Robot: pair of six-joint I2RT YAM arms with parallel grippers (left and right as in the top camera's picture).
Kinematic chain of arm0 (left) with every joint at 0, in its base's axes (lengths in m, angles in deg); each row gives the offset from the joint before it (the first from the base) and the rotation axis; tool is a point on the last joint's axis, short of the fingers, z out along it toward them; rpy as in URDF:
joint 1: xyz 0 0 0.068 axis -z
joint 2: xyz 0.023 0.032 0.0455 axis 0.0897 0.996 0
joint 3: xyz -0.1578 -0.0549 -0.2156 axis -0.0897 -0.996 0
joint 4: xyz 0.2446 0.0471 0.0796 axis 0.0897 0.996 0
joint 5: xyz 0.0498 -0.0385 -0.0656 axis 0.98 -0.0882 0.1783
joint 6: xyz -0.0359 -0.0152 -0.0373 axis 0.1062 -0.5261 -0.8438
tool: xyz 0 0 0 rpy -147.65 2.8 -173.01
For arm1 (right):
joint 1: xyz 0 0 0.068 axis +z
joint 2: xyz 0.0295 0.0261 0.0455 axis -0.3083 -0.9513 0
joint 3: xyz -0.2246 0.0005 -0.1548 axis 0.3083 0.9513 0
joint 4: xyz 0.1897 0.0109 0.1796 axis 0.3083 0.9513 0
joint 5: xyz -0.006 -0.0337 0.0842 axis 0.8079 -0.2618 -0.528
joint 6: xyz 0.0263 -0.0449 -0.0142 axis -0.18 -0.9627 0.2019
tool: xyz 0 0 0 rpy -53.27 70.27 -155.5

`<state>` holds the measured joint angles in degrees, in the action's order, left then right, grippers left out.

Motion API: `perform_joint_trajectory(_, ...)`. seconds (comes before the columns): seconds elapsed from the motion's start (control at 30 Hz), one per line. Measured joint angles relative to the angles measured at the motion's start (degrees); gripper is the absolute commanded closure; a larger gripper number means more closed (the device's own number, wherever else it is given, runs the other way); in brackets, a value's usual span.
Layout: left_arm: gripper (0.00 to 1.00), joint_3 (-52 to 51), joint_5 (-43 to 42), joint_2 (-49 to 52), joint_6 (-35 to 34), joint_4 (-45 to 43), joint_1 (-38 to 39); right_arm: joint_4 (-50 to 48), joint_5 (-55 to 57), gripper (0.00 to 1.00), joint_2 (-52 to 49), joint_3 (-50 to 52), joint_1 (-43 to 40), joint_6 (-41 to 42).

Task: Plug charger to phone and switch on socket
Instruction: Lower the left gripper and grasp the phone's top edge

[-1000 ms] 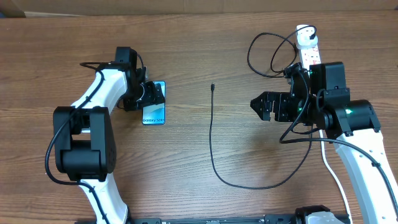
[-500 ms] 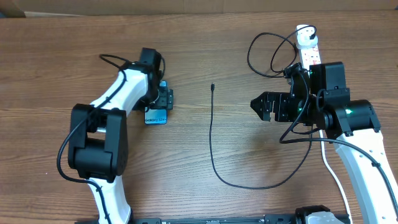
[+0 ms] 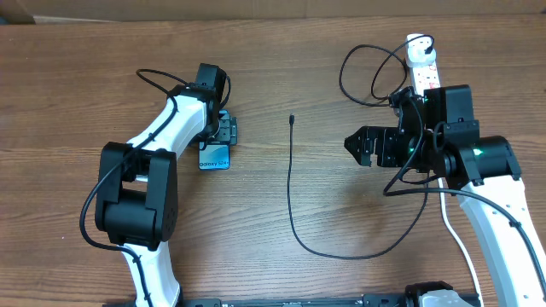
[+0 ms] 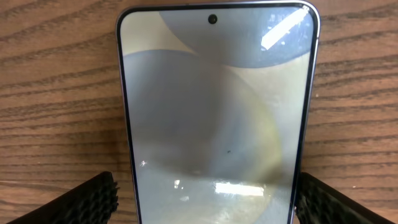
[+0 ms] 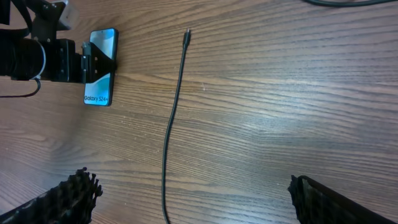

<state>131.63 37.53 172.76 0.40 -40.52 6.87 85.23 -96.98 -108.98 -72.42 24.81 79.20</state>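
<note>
Okay, so we've got the left gripper (image 3: pixel 224 132) sitting right over the far end of the phone (image 3: pixel 213 160), which lies flat and screen-up on the desk (image 3: pixel 77 68), left of the middle. From the left wrist camera its two black fingers (image 4: pixel 93 200) are spread wide, one on each long edge of the phone with the screen between them. They're just beside the edges, but we can't tell whether they actually touch, and nothing is lifted. Over on the other side, the right gripper (image 3: pixel 351 147) hangs above bare wood with its tips pointing toward the middle of the desk. Its wrist view shows the jaws spread wide apart with nothing between them. The charger (image 3: pixel 288 188) lies loose on the desk between the two arms. Its connector tip (image 3: pixel 292 118) points to the far edge and sits well apart from the phone, roughly level with the phone's far end. From there the thin black cable runs toward us, curves right under the right arm, and loops up to the round white plug (image 3: pixel 418 53), which sits in the far end of the socket (image 3: pixel 426 77). The socket lies along the right side of the desk, its near part hidden under the right arm, and we can't make out its switches.
</note>
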Motion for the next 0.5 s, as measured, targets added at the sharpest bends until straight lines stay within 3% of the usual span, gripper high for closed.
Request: perform_joint_trajectory(0.5, 0.18, 0.00, 0.13, 0.02, -5.75, 1.22, 0.00, -0.02, 0.11, 0.00, -2.32, 0.00, 0.02, 0.00)
